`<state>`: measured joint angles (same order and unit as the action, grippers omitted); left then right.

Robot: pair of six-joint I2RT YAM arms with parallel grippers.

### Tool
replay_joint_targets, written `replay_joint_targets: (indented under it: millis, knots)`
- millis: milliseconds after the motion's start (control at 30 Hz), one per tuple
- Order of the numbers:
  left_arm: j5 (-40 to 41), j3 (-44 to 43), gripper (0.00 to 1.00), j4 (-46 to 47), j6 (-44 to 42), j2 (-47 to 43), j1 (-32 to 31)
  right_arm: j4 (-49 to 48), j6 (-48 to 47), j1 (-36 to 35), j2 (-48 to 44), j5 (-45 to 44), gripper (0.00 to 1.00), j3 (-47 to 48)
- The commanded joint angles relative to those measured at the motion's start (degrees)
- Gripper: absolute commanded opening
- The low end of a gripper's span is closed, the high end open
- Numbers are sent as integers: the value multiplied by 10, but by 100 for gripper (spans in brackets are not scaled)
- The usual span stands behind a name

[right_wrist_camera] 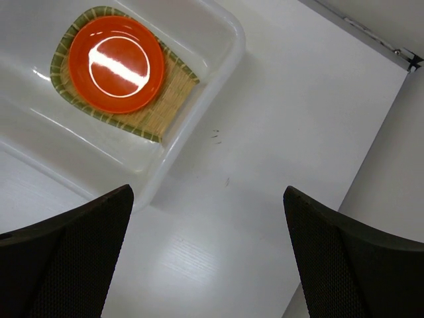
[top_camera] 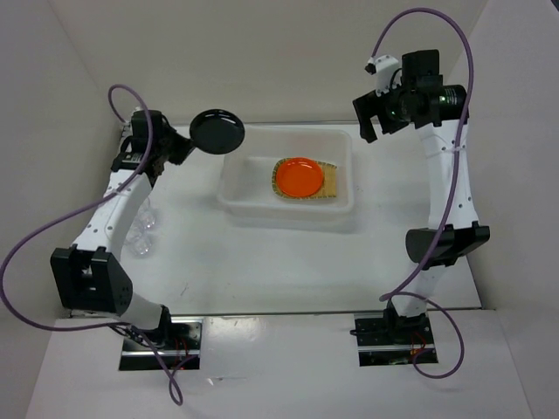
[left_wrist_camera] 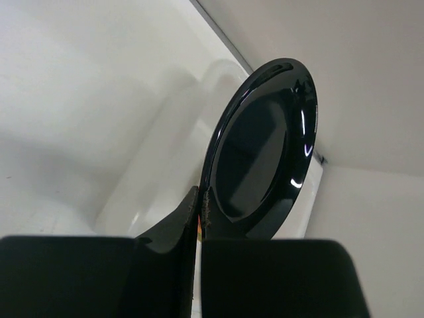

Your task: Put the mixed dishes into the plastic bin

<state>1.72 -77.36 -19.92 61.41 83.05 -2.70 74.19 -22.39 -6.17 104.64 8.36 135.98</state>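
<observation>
We have the small round glossy black plate [top_camera: 218,131] pinched by its rim in the left gripper [top_camera: 187,141]. The jaws are nearly closed on that thin edge, and the plate is held in the air clear of the table [top_camera: 288,262]. From above it sits at about 10 o'clock from the large translucent whitish plastic bin [top_camera: 262,206], just outside that corner. The right gripper [right_wrist_camera: 209,255] hangs high at 2 o'clock with its fingers spread wide and nothing between them.

We judge the step in hand to be carrying this plate over the rim. To do it well, we should move toward 4 o'clock until the plate is over the bare floor in the bin's 9 o'clock half. Then we should lower it well inside the walls and open only when it is close to the bottom. The plate is smooth, hard and shiny, and a grip on one edge may let it pivot or slip, so slow motion suits it.

Inside the bin, the small round orange plate [right_wrist_camera: 117,63], equally glossy, lies on the tan woven-bamboo tray [right_wrist_camera: 162,99], which has a ribbed matte weave and a rounded end. The two small clear cups [top_camera: 145,229] stand on the table at 8 o'clock, partly under the left arm.
</observation>
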Motion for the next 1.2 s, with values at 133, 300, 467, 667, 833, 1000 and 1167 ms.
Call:
replay_joint_targets:
  millis: [133,300,467,667,833,1000,1167]
  knots:
    - [-118,-83,0,59,-45,77,-65,-2,1,-14,-38,-5,98,-21]
    - [-138,-123,0,59,-45,149,-121,-2,1,-14,-44,-5,98,-34]
    - [-162,-154,0,59,-50,222,-153,-2,1,-14,-49,-5,98,-41]
    - [-171,-192,0,50,-60,290,-173,-2,1,-14,-65,-5,98,-69]
    - [-185,-238,0,30,-53,359,-189,-2,1,-14,-71,-16,98,-87]
    - [-179,-260,0,17,-65,397,-194,-2,1,-14,-76,-22,98,-92]
    - [-166,-272,0,3,-65,418,-194,-2,-5,-14,-76,-27,98,-104]
